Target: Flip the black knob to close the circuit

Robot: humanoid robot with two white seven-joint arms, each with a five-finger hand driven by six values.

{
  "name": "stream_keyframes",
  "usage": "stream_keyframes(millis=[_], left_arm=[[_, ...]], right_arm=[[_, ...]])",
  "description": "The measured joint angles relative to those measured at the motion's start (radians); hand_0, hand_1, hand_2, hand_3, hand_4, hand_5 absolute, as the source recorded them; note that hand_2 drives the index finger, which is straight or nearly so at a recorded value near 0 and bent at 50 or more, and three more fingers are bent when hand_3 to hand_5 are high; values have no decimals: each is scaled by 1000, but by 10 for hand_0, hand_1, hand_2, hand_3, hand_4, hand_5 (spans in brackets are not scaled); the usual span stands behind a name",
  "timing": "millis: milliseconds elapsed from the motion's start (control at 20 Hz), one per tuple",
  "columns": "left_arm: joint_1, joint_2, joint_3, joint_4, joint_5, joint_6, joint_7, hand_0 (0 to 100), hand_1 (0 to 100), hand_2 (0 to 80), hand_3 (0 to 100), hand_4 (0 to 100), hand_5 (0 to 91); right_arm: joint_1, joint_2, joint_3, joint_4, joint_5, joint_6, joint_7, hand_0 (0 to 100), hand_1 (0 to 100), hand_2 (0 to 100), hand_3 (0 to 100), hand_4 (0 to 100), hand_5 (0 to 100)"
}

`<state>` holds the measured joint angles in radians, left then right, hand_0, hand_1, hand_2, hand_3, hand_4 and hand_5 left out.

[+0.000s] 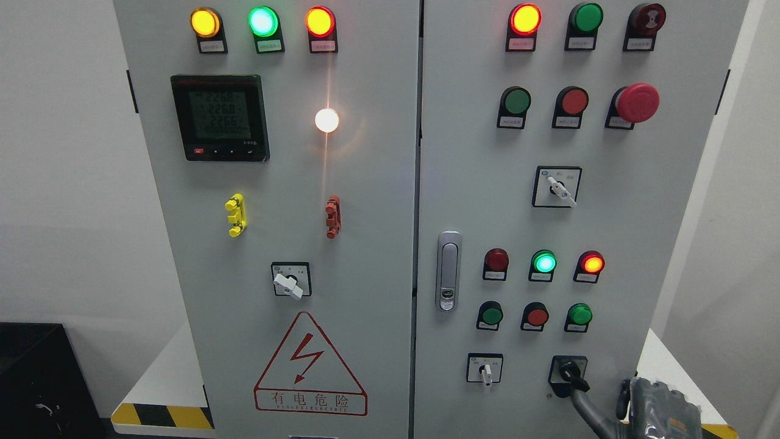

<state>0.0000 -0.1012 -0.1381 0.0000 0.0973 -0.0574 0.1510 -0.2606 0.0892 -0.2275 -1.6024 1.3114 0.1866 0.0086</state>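
Note:
The black knob (569,370) sits in a black-framed plate at the lower right of the grey cabinet's right door (609,219). Its lever points down and to the right. My right hand (600,399) comes in at the bottom right corner, below and right of the knob. One grey finger (586,407) is stretched up and left, with its tip at the lever's lower end. The hand holds nothing. Most of the hand is cut off by the picture's bottom edge. My left hand is out of view.
A white selector switch (485,370) sits left of the knob, with green and red push buttons (537,316) above it. A door latch (448,270), a red mushroom stop button (635,102) and lit indicator lamps are higher up. The cabinet stands on a white base with hazard stripes (161,416).

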Motion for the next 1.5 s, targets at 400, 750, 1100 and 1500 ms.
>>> stream_keyframes(millis=[400, 750, 1100, 1500], left_arm=[[0, 0, 0, 0, 0, 0, 0, 120, 556, 0, 0, 0, 0], [0, 0, 0, 0, 0, 0, 0, 120, 556, 0, 0, 0, 0], [0, 0, 0, 0, 0, 0, 0, 120, 556, 0, 0, 0, 0], [0, 0, 0, 0, 1, 0, 0, 120, 556, 0, 0, 0, 0]], right_arm=[[14, -1, 5, -9, -6, -14, 0, 0, 22, 860, 974, 851, 913], [32, -4, 32, -9, -8, -23, -31, 0, 24, 857, 972, 851, 912], [42, -6, 70, 4, -9, -29, -35, 0, 30, 852, 970, 851, 910], [75, -3, 112, -26, -16, -32, -47, 0, 42, 828, 966, 848, 905]])
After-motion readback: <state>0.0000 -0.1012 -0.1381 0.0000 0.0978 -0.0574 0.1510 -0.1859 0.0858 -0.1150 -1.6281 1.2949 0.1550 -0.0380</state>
